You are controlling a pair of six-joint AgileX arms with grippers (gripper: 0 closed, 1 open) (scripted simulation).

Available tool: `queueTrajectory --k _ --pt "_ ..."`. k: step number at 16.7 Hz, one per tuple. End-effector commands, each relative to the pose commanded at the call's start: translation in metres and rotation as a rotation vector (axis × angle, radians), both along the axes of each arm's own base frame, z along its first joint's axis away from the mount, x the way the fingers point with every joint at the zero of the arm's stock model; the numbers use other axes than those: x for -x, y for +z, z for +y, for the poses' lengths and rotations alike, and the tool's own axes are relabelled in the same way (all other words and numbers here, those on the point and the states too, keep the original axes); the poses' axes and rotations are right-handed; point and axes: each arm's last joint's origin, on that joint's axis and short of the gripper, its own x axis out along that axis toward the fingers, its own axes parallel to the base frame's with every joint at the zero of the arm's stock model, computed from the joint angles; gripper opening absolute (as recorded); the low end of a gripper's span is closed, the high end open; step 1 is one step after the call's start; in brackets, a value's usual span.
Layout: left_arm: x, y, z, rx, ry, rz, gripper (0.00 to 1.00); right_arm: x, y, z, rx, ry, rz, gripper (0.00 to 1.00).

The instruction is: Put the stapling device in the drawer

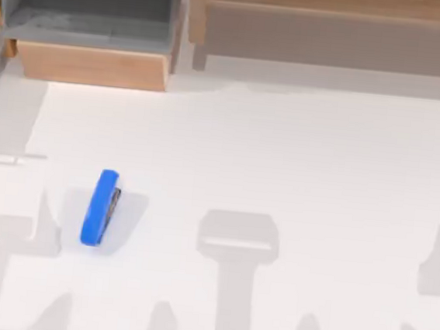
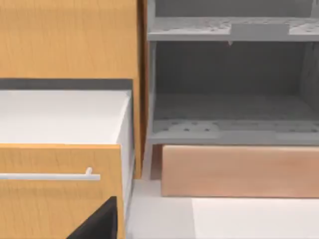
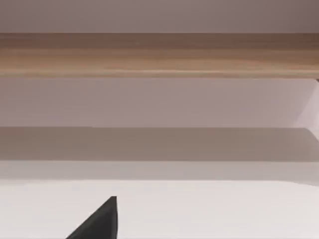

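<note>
This looks like a made-up computer room, maybe an office. My white surface [image 1: 283,155] is plain and smooth, with a wooden drawer [image 1: 93,65], a long brown shelf unit [image 1: 334,28] and a blue stapler [image 1: 100,206].

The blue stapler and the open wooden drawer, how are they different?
The small bright-blue stapler is rounded and lies on the white table; the boxy drawer has a tan wooden front and white inside. The stapler sits at the near left, the drawer at the far left, pulled open. The two are apart.
</note>
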Motion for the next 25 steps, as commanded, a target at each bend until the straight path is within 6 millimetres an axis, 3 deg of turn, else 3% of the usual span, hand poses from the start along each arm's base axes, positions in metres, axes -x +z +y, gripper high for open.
queueTrajectory --k 5,10,13,20,25 --pt "-0.001 0.006 -0.002 0.012 -0.021 0.059 1.00 0.000 0.000 0.000 0.000 0.000 0.000 1.00" --pt "-0.016 0.041 -0.011 0.042 -0.080 0.301 1.00 0.000 0.000 0.000 0.000 0.000 0.000 1.00" --pt "-0.043 0.060 -0.019 0.048 -0.108 0.507 1.00 0.000 0.000 0.000 0.000 0.000 0.000 1.00" --pt "-0.104 0.069 -0.047 0.029 -0.147 0.899 1.00 0.000 0.000 0.000 0.000 0.000 0.000 1.00" --pt "-0.159 0.043 -0.079 -0.022 -0.143 1.223 1.00 0.000 0.000 0.000 0.000 0.000 0.000 1.00"
